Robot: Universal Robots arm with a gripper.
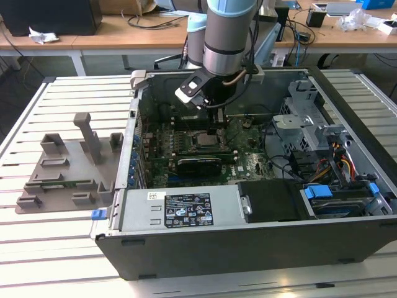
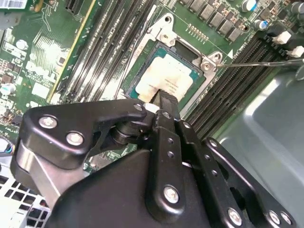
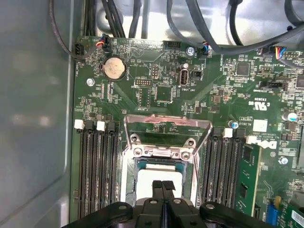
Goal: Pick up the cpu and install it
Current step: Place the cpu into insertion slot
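over silvery-grey square cpu [image 3: 159, 172]: room is left by raised metal load frame [image 3: 167, 120] | sides: passage is narrowed by upright green memory module [image 3: 248, 176] and grey sheet-metal case wall [image 3: 33, 118]

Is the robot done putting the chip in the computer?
Nearly. Done: the cpu lies in its socket. In hand: nothing; the gripper is shut, tips right over the cpu. Left: the metal frame of the socket stands open, not clamped down.

Silver-grey arm [image 1: 224, 43] with pale blue caps [image 1: 231, 5], black screw-studded gripper [image 2: 164, 100], perhaps 2 fingers [image 3: 156, 190].
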